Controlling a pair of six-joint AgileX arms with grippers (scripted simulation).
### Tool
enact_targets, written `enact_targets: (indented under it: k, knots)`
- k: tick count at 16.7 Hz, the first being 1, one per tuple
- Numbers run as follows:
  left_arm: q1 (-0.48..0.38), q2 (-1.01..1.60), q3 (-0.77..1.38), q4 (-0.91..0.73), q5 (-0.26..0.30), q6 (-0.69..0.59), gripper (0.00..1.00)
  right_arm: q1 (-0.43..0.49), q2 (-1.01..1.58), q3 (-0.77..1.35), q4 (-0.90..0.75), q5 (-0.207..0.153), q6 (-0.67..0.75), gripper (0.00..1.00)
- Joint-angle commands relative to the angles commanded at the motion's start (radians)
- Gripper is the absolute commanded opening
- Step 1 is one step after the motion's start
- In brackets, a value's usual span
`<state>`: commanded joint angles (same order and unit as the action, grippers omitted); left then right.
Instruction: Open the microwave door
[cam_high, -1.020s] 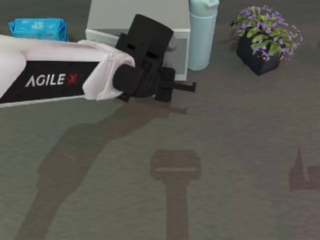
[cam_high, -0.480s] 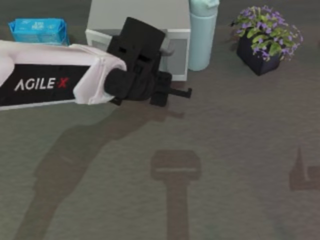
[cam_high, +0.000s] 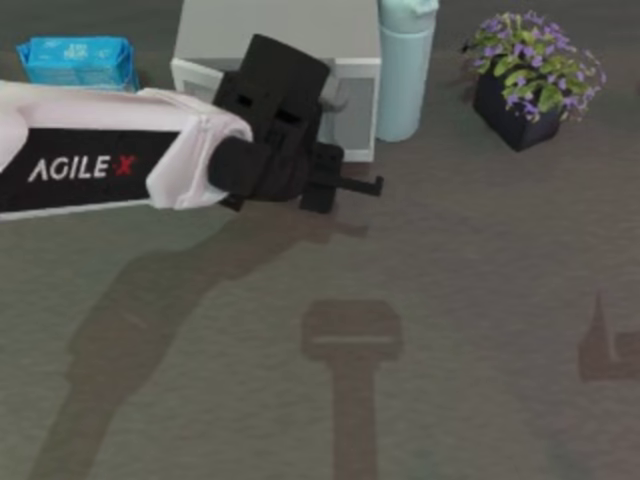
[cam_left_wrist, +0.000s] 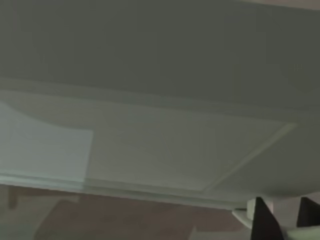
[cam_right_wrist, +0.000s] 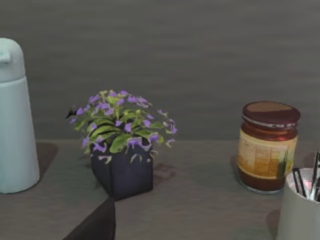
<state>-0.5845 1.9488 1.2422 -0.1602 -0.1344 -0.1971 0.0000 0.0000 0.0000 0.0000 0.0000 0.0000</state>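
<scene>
The black left claw (cam_high: 300, 110) is pressed against the boxy grey microwave (cam_high: 280, 35)'s flat silver door (cam_high: 345, 105); its grip cannot be told.

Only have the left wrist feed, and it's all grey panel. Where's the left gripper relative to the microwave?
Observer: In the top view the left gripper sits just in front of the microwave, toward the right end of its front. The arm reaches in from the table's left.
Operator: Anything close by on that side?
Observer: Yes, a pale blue bottle stands right beside the microwave's right side.
Operator: Right arm in the way?
Observer: No, it's outside the top view. Its wrist camera faces a potted plant and a jar.
</scene>
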Motion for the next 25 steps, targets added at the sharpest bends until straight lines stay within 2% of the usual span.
enact_targets:
  k: [15, 25]
  knots:
    - [0.000, 0.000, 0.000, 0.000, 0.000, 0.000, 0.00, 0.000, 0.000, 0.000, 0.000, 0.000, 0.000, 1.00]
    - [0.022, -0.040, -0.058, 0.025, 0.059, 0.070, 0.00, 0.000, 0.000, 0.000, 0.000, 0.000, 0.000, 1.00]
